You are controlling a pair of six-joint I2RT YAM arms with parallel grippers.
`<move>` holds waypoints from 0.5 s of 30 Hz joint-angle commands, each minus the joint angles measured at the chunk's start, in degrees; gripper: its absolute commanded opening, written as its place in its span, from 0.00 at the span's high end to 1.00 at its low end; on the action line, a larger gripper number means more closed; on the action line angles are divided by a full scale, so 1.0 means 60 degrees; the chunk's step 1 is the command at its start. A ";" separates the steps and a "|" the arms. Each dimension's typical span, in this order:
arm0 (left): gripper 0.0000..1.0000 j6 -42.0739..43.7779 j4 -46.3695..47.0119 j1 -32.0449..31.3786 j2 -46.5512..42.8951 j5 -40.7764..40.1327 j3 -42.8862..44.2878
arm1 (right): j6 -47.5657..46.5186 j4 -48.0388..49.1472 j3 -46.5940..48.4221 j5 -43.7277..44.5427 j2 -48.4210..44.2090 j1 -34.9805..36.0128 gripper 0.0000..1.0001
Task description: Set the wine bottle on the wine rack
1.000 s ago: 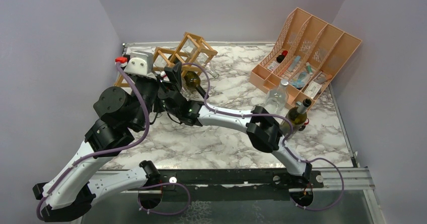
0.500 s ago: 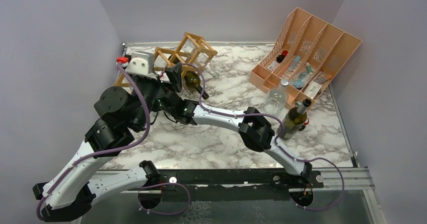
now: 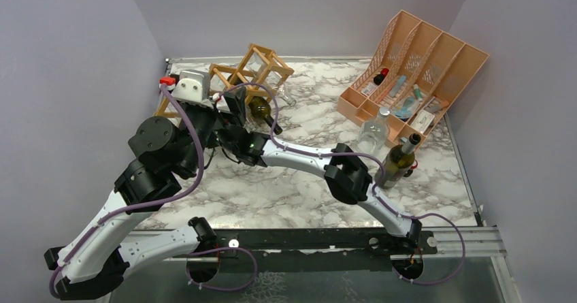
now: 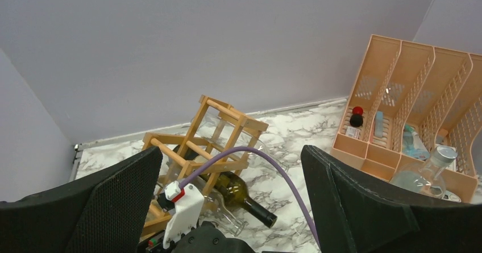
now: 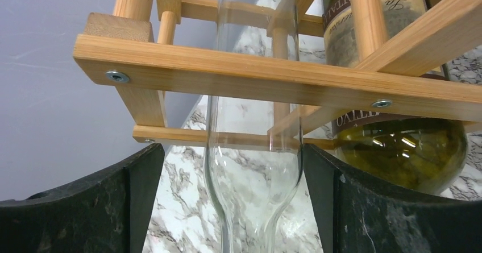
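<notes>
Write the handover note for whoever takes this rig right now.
The left hand is open and empty, above the table, facing the rack.
The right hand is open at the rack, a finger on either side of the clear bottle.
Done: clear bottle and green bottle lie in neighbouring rack cells.
Left: back the right hand off; probably rack the standing bottle near the right arm.
</notes>
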 commanded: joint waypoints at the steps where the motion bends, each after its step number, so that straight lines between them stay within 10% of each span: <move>1: 0.01 0.0089 -0.0021 -0.0008 -0.0048 -0.0213 0.0621 | -0.0329 0.0404 -0.0333 -0.0106 -0.0875 -0.0060 0.06; 15: 0.01 0.0105 -0.0010 -0.0004 -0.0205 -0.0034 0.1083 | -0.1371 0.1332 -0.3941 0.0609 -0.4125 -0.0078 0.06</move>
